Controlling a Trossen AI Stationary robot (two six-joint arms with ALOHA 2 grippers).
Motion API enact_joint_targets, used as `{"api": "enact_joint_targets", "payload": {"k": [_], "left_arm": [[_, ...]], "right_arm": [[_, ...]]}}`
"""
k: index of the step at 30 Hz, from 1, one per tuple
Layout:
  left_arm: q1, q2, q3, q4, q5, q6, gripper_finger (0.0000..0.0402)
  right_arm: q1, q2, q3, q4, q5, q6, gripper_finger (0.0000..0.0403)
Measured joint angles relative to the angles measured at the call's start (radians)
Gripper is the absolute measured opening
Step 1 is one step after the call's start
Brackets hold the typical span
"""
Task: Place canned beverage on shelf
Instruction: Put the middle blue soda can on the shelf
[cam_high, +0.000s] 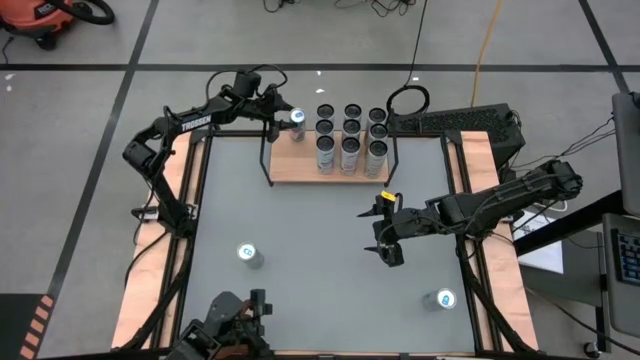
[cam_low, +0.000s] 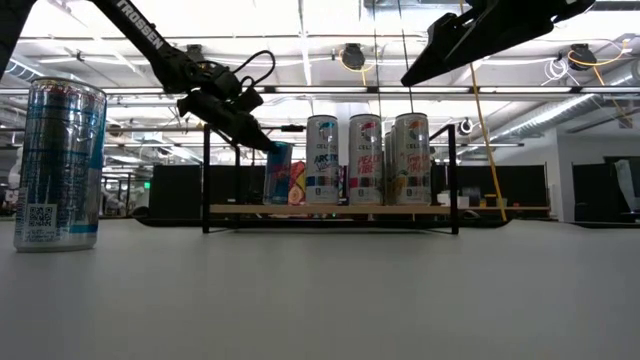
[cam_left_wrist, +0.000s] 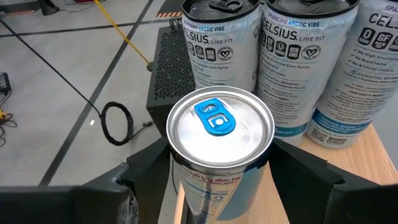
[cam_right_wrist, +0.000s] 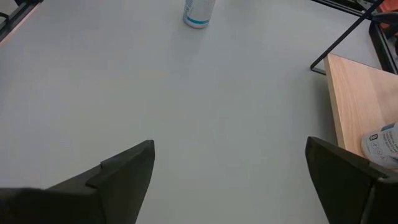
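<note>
Left gripper (cam_high: 291, 122) at the shelf (cam_high: 290, 170) with a blue-tab can (cam_high: 298, 119) between its fingers.

On the table's (cam_high: 310, 230) left a loose can (cam_high: 249, 255) stands upright, well apart from the shelf. At the shelf's left end the left gripper's fingers (cam_left_wrist: 146, 171) flank the blue-tab can, which stands upright on the board; whether they press it or have let go I cannot tell. Just beside it, a block of tall cans (cam_high: 351, 138) fills the shelf's right part. Farther right, the right gripper (cam_high: 385, 232) hangs over the bare table near the shelf, fingers (cam_right_wrist: 124, 171) wide apart and empty. Another can (cam_high: 444, 299) stands near the table's right front corner.
</note>
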Motion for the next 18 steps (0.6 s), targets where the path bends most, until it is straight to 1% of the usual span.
{"api": "enact_joint_targets", "payload": {"k": [8,18], "left_arm": [[-0.002,0.000,0.000,-0.034,0.007,0.001,0.0253],[-0.006,0.000,0.000,-0.028,-0.027,0.003,0.0254]], "right_arm": [[0.000,0.000,0.000,0.000,0.000,0.000,0.0351],[0.000,0.000,0.000,0.000,0.000,0.003,0.0351]]}}
